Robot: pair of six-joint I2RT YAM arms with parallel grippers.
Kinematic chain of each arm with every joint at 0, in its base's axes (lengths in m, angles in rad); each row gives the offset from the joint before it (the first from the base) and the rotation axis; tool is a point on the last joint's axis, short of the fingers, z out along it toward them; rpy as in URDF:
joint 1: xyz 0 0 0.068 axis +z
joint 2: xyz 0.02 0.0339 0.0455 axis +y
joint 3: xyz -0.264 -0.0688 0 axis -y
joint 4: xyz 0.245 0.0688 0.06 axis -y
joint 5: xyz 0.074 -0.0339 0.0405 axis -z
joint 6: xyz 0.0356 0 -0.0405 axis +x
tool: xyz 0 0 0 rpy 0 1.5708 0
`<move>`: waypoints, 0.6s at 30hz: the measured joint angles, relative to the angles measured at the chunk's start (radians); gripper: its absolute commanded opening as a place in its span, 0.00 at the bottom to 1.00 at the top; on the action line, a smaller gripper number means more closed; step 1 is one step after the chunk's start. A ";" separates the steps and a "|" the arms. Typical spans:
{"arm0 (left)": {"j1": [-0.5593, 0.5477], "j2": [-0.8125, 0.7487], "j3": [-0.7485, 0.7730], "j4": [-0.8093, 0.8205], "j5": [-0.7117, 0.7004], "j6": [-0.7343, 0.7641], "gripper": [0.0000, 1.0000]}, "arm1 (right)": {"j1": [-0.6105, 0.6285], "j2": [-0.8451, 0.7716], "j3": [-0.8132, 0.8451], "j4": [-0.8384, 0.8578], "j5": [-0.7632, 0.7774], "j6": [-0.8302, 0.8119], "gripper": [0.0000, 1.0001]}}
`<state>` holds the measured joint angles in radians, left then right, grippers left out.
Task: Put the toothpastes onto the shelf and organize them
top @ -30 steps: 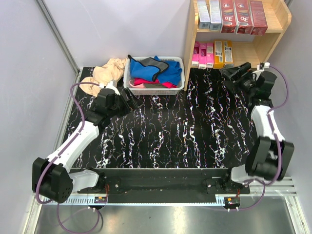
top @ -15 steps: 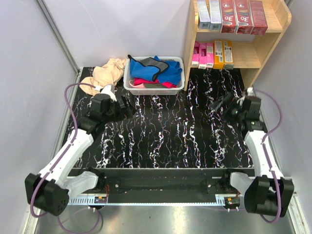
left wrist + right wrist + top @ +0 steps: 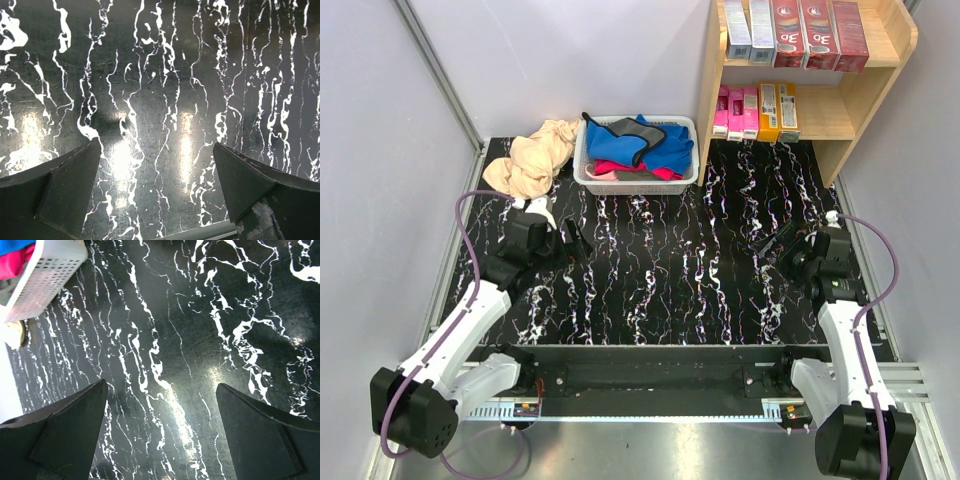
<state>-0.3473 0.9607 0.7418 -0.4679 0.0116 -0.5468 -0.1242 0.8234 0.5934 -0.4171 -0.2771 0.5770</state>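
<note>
We look over the black worktop (image 3: pixel 660 280); the shelf (image 3: pixel 865 95) stands at its far right corner; the white basket (image 3: pixel 582 165) sits left of it; every toothpaste (image 3: pixel 790 35) we see lies flat on the two tiers, ahead of the nearer right claw (image 3: pixel 772 240); it and the left claw (image 3: pixel 578 240) hang spread, empty.

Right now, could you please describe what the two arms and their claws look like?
The left arm and right arm have white link shells and black joint blocks. A purple cable loops along each. The left claw and right claw are black, with wedge-shaped fingers.
</note>
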 measured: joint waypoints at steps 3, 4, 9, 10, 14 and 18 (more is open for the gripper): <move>0.000 0.000 0.000 0.001 -0.008 0.000 0.99 | 0.000 0.011 0.000 0.000 0.009 -0.006 1.00; 0.000 0.001 0.000 0.002 -0.010 0.000 0.99 | 0.000 0.018 0.000 0.000 0.018 -0.006 1.00; 0.000 0.006 0.000 0.018 -0.013 0.000 0.99 | 0.000 0.061 0.000 0.001 0.056 -0.004 1.00; 0.000 0.009 0.000 0.023 -0.013 0.000 0.99 | 0.000 0.071 0.000 0.002 0.060 -0.003 1.00; 0.000 0.033 0.000 0.036 -0.016 0.001 0.99 | 0.000 0.098 0.000 0.014 0.079 0.000 1.00; 0.000 0.050 0.000 0.047 -0.017 0.002 0.99 | 0.000 0.103 0.000 0.042 0.093 0.000 1.00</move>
<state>-0.3473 1.0103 0.7418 -0.4206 -0.0055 -0.5453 -0.1242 0.9260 0.5934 -0.3756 -0.1841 0.5766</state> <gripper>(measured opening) 0.987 0.994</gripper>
